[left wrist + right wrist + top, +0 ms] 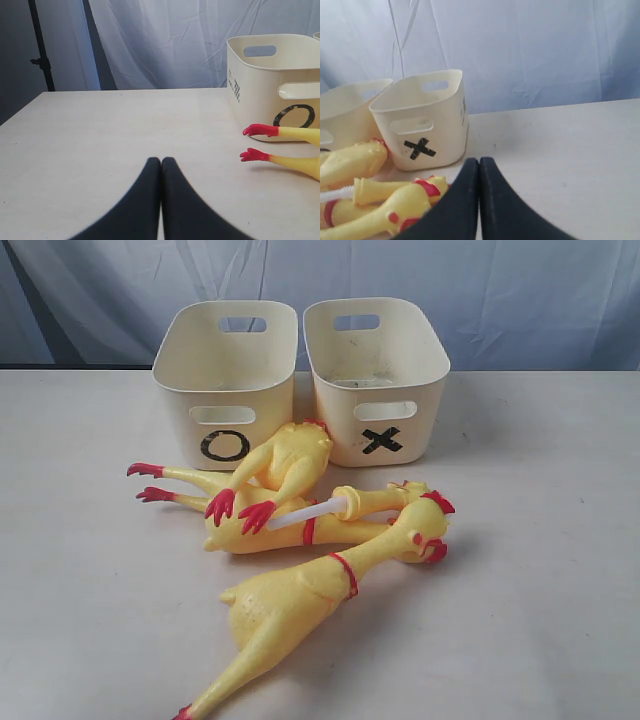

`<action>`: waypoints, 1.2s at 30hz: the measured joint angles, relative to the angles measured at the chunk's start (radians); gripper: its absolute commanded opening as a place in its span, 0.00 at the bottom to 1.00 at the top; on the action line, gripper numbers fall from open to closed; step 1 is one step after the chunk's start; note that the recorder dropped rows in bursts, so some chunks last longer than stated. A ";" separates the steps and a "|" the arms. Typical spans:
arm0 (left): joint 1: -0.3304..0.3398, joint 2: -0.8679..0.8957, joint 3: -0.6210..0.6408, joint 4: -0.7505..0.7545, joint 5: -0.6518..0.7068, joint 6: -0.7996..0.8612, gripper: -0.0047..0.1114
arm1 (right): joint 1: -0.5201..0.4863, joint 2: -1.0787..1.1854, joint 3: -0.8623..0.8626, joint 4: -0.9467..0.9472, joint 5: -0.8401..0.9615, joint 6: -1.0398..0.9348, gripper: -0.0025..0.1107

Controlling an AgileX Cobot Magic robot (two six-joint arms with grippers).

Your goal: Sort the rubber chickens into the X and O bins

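Observation:
Two cream bins stand side by side at the back of the table: the O bin [226, 370] on the left, the X bin [378, 370] on the right, both empty as far as I see. The rubber chickens lie piled in front of them. The biggest chicken [300, 610] lies nearest, a long one [250, 532] lies crosswise behind it, a small one [290, 465] leans against the O bin, and another small one [375, 502] has a white stem. Neither gripper shows in the exterior view. My left gripper [161, 161] is shut and empty, left of two red feet [260, 130]. My right gripper [479, 161] is shut and empty, beside the chicken heads [395, 207].
The pale table [540, 540] extends to both sides of the pile. A white-blue curtain [480, 290] hangs behind the bins. A black stand pole [40, 50] rises beyond the table's far left corner.

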 measured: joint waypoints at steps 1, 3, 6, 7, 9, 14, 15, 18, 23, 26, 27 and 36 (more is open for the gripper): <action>0.000 0.000 0.000 0.000 0.000 0.000 0.04 | 0.000 0.000 0.000 0.027 -0.012 0.010 0.02; 0.000 0.000 0.000 0.000 0.000 0.000 0.04 | 0.000 0.000 0.000 0.127 -0.028 0.043 0.02; 0.000 0.000 0.000 0.000 0.000 0.000 0.04 | 0.000 0.000 0.000 0.278 -0.047 0.069 0.02; 0.000 0.000 0.000 0.000 0.000 0.000 0.04 | 0.000 0.000 0.000 0.307 -0.062 0.072 0.02; 0.000 0.000 0.000 0.000 0.000 0.000 0.04 | 0.000 0.000 0.000 0.344 -0.096 0.082 0.02; 0.000 0.000 0.000 0.000 0.000 0.000 0.04 | 0.000 0.000 0.000 0.460 -0.128 0.108 0.02; 0.000 0.000 0.000 0.000 0.000 0.000 0.04 | 0.000 0.000 0.000 0.482 -0.129 0.113 0.02; 0.000 0.000 0.000 0.000 0.000 0.000 0.04 | 0.000 0.000 0.000 0.523 -0.101 0.123 0.02; 0.000 0.000 0.000 0.000 0.000 0.000 0.04 | 0.000 0.000 -0.052 0.537 -0.003 0.111 0.02; 0.000 0.000 0.000 0.000 0.000 0.000 0.04 | 0.000 -0.002 -0.099 0.538 0.042 0.104 0.02; 0.000 0.000 0.000 0.000 0.000 0.000 0.04 | 0.000 -0.002 -0.114 0.538 0.057 0.102 0.02; 0.000 0.000 0.000 0.000 0.000 0.000 0.04 | 0.000 0.128 -0.226 0.539 0.194 0.047 0.02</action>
